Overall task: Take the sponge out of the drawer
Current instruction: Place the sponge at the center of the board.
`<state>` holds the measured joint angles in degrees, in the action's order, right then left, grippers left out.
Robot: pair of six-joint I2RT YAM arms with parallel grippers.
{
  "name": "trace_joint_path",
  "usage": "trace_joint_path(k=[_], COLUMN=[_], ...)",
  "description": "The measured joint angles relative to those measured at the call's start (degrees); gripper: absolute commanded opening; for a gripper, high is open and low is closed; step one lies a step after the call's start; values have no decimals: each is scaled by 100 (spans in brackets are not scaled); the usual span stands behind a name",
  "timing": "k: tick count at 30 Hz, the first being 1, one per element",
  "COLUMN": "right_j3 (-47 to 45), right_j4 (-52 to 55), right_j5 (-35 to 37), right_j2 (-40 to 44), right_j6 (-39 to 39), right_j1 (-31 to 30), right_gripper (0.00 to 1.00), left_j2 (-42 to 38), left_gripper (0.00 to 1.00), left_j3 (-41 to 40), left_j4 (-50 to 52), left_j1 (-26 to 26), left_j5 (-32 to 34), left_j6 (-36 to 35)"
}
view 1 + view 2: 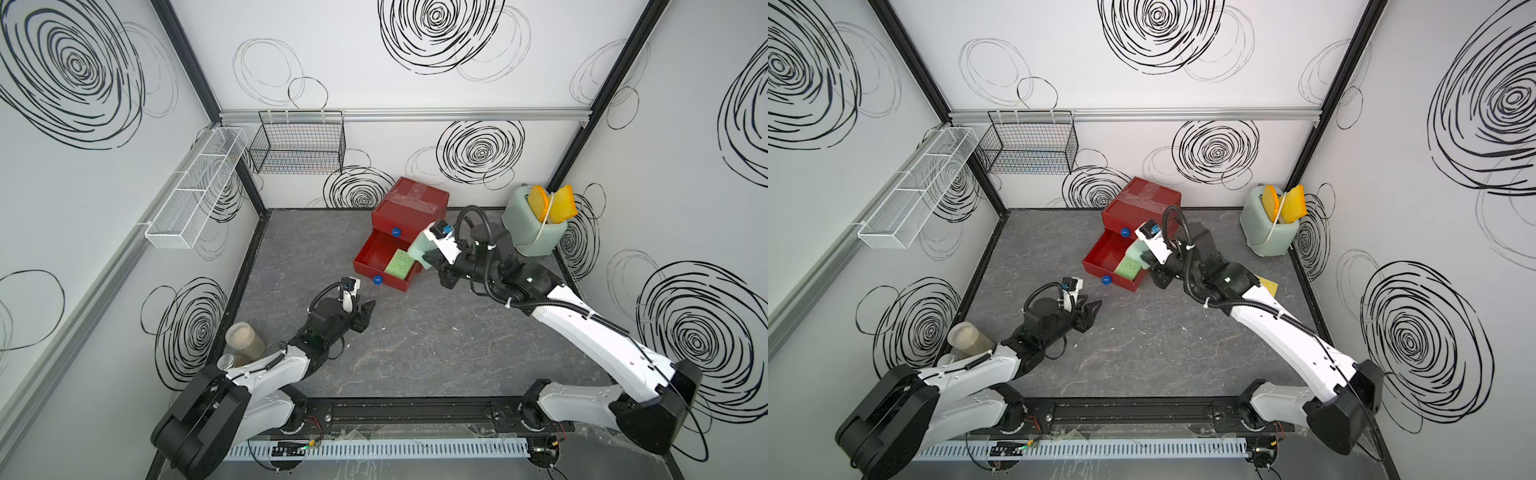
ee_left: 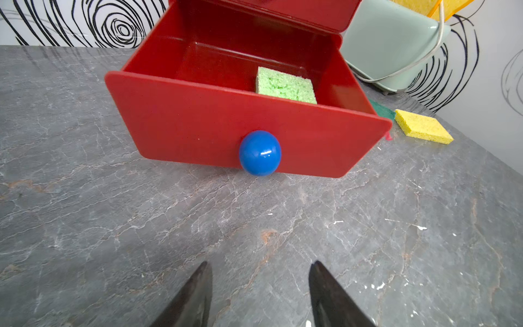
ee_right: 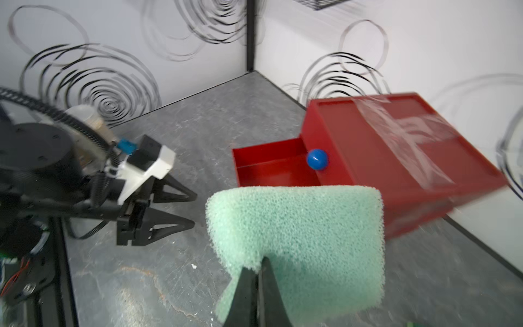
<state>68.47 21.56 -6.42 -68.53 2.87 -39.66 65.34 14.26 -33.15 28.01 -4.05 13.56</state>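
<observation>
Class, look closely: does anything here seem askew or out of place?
The red drawer unit sits skewed to the back wall, clear tape stuck across its top. A yellow sponge lies loose on the table nearby.

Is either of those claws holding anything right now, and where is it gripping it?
The right gripper pinches the mint-green sponge by one edge; the left gripper is open and empty.

A robot lab test cell: white wall panels [image 1: 340,50] printed with black spirals, black frame posts [image 1: 189,62], left arm [image 1: 266,370] and right arm [image 1: 582,328] mounted on a rail [image 1: 415,409] at the frame's lower edge.
</observation>
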Motion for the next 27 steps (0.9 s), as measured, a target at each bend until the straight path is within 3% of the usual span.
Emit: trace_joint_path(k=[4, 8, 13, 20, 22, 24, 27], right_j3=[-579, -1519, -2317, -2420, -2420, -2406, -2234], right_j4=[50, 70, -87, -726, -868, -966, -957], right_j5=[719, 1038, 999, 984, 1010, 1049, 1137], right_j2=[114, -334, -1034, -1609, -1690, -1727, -1735], right_j6=[-949, -1858, -2616, -3073, -3099, -3062, -2938], right_j1=[420, 984, 1180, 1377, 1513, 1648, 1749], right_gripper=[0, 0, 0, 0, 12, 35, 50], left_j2=[37, 46, 39, 11, 11, 11, 11], left_gripper=[59, 59, 59, 59, 59, 59, 59], left_j3=[0, 0, 0, 0, 0, 0, 0], left_j4=[-2, 2, 4, 4, 4, 4, 4], left_j1=[0, 0, 0, 0, 0, 0, 0], left_j5=[-2, -2, -2, -2, -2, -2, -2], left_j6=[0, 0, 0, 0, 0, 0, 0])
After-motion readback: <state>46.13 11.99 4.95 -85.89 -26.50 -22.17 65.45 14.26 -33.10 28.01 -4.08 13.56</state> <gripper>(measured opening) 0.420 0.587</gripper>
